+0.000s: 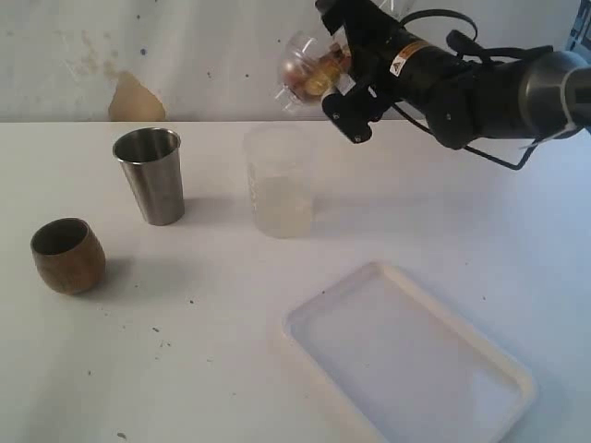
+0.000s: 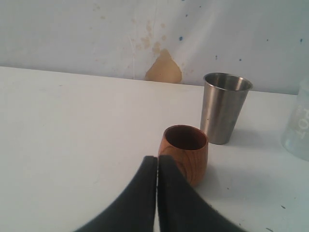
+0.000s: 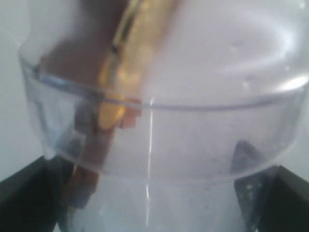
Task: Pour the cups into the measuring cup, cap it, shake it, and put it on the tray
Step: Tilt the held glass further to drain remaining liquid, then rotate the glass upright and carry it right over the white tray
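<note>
My right gripper (image 1: 343, 81) is shut on the measuring cup (image 1: 309, 69), a clear tumbler with a dome lid, held high above the table and tipped on its side. Brown and yellow pieces lie inside it. In the right wrist view the measuring cup (image 3: 159, 140) fills the picture, with dark fingers (image 3: 24, 193) on either side. The steel cup (image 1: 150, 175) and the wooden cup (image 1: 67, 256) stand upright at the left. My left gripper (image 2: 157, 160) is shut and empty, high above the table and well back from the wooden cup (image 2: 186, 150), with the steel cup (image 2: 224, 108) behind. The white tray (image 1: 406, 360) lies empty at the front right.
A frosted whitish container (image 1: 277, 185) stands upright mid-table, below the raised measuring cup; its edge (image 2: 299, 121) shows in the left wrist view. A stained wall runs behind the table.
</note>
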Available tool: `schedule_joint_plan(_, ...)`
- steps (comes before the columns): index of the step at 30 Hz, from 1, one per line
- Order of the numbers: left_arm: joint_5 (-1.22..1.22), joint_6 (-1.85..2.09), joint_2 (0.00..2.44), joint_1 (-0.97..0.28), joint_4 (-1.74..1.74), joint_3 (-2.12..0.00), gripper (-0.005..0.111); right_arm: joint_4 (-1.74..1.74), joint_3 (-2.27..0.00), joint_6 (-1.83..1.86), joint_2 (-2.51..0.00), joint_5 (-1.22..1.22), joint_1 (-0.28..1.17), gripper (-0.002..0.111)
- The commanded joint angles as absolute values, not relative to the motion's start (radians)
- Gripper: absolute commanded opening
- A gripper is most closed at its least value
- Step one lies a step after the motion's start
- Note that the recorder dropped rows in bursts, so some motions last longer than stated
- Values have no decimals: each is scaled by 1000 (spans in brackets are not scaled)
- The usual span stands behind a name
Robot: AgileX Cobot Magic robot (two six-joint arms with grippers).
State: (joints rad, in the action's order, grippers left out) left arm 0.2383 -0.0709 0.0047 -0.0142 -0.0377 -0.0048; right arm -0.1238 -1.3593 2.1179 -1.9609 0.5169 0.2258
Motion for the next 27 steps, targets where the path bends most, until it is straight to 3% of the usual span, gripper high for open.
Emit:
schedule_joint_plan(1,234,-69,0,-12,-43,0,1,-135,-1363,2132,-1944,544,218,0)
schedule_joint_plan(13,234,-69,0,-12,-43,0,1,-15,-1365,2031,-1944,627,220,0)
schedule_joint_plan(15,234,-69,0,-12,-43,0,1,104,-1365,1718,-1929,653,220,0)
schedule_joint_plan(19,234,-69,0,-12,-43,0,1,366,-1381,461,-1880,453,138,0)
schedule_joint_plan(23,234,-69,0,-12,-43,0,1,-307,-1381,-227,-1875,356,68,0)
schedule_joint_plan(27,234,-69,0,-12,-43,0,1,-510,-1381,-437,-1841,345,66,0)
